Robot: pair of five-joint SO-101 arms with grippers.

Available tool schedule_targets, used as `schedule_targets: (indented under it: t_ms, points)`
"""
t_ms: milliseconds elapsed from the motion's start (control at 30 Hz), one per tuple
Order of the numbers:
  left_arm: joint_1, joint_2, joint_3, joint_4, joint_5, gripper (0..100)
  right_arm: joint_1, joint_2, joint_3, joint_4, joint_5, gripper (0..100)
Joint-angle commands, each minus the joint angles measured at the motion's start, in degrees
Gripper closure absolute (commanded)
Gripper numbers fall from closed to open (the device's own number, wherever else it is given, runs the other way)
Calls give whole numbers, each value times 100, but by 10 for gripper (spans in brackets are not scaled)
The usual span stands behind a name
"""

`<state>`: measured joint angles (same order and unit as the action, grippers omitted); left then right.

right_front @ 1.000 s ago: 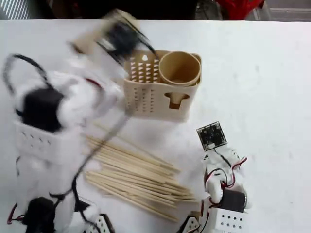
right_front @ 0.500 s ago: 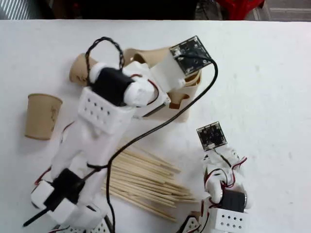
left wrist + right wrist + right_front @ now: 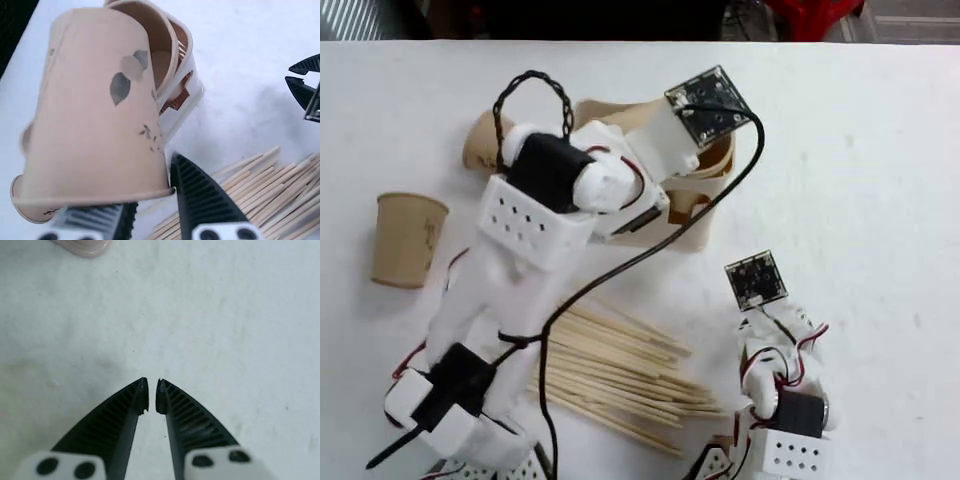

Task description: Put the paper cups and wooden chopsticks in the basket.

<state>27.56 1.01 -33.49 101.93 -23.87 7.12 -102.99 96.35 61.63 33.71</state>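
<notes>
My left gripper [image 3: 150, 215] is shut on the rim of a tan paper cup [image 3: 100, 110], holding it tilted just over the cream basket [image 3: 187, 92]. Another paper cup [image 3: 162, 55] stands inside that basket. In the high view the left arm lies across the basket [image 3: 705, 215]. Two more paper cups lie on the table: one [image 3: 408, 240] at the far left and one [image 3: 482, 142] behind the arm. The wooden chopsticks [image 3: 620, 372] lie in a loose pile at the front centre. My right gripper [image 3: 151, 386] is shut and empty, low over bare table.
The right arm [image 3: 775, 400] stands at the front right, beside the chopstick pile. Its black fingertips [image 3: 302, 85] show in the left wrist view, beyond the chopsticks [image 3: 260, 185]. A black cable [image 3: 650, 255] loops from the left arm over the pile.
The left arm has swung in from the left with the cup and now hangs over the basket, uncovering the cup at the far left. The right arm has not moved.
</notes>
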Motion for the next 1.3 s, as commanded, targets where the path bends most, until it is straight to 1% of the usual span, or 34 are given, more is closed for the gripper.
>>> schedule_targets:
  t_ms: [0, 167, 533, 733, 833, 933, 1067, 1267]
  points:
    - [-75, -4, -703, -158, 62, 895, -4, -31, 26, -154, -44, 954]
    - [-40, 13, -1134, -325, 44, 895, -4, -31, 26, -154, -44, 954]
    - [-22, 22, -1116, -897, 62, 895, -4, -31, 26, -154, -44, 954]
    - [277, -22, -1169, -1248, 70, 895, -4, -31, 26, -154, -44, 954]
    - [277, 13, -1116, -1424, 79, 897, -4, -31, 26, -154, -44, 954]
    - [154, 31, -1099, -1530, 343, 895, -4, -31, 26, -154, -44, 954]
    - [-31, 295, -686, -1873, 659, 895, -4, -31, 26, -154, -44, 954]
    - [-207, 1033, 281, -2303, 668, 897, -4, -31, 26, -154, -44, 954]
